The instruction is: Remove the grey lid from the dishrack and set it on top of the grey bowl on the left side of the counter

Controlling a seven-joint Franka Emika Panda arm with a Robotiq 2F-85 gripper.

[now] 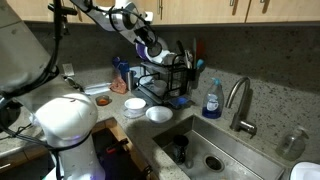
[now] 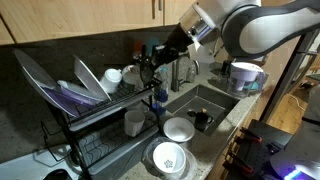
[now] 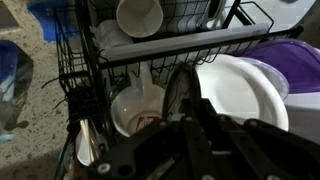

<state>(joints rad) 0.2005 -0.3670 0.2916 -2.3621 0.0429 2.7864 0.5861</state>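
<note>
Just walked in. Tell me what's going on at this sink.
The robot arm's gripper hangs over the upper tier of the black dishrack beside the sink. It seems to hold something, and it is nearly closed. The two bowls on the counter in front of the rack have no lid on them, so the transfer is not yet done.

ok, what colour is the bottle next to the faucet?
The bottle is blue; it shows best in an exterior view.
</note>
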